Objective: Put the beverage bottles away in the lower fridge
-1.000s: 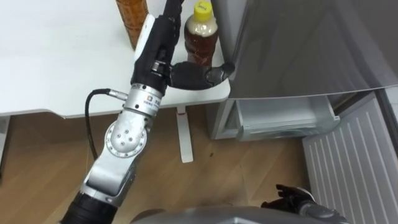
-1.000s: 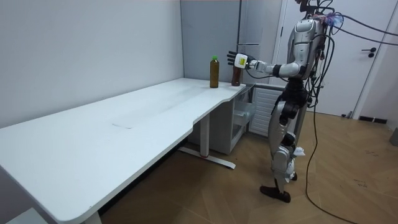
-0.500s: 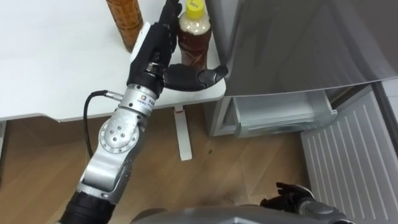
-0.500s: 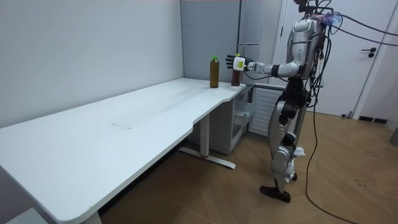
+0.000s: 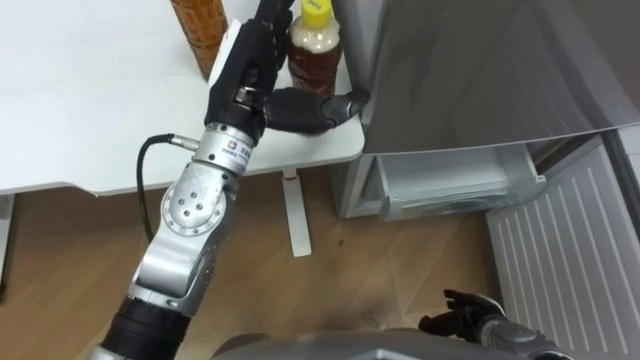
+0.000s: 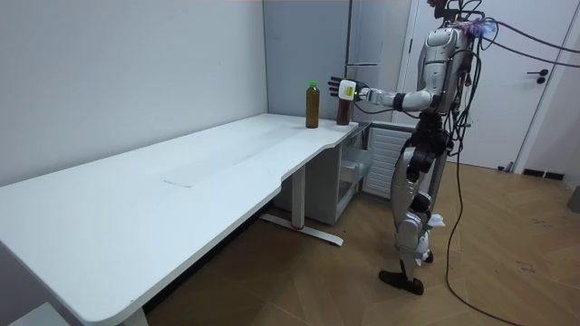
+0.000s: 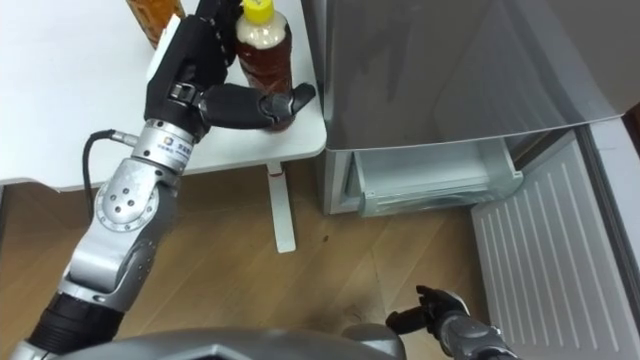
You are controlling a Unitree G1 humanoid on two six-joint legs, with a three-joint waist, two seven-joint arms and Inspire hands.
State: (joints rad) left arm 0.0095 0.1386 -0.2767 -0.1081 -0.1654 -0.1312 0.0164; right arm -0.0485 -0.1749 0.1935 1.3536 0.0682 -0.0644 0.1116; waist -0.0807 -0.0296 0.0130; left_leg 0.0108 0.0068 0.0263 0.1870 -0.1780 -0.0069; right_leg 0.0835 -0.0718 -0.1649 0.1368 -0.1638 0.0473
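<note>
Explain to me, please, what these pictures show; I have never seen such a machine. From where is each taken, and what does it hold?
This is a humanoid robot standing by a white table and a tall grey fridge. The room view comes from a camera across the room; the two eye views look down from its head. Its left hand is open around a brown drink bottle with a yellow cap, which stands on the table's corner. An amber bottle with a green cap stands beside it. The right hand hangs low, open. The fridge's lower compartment is open.
</note>
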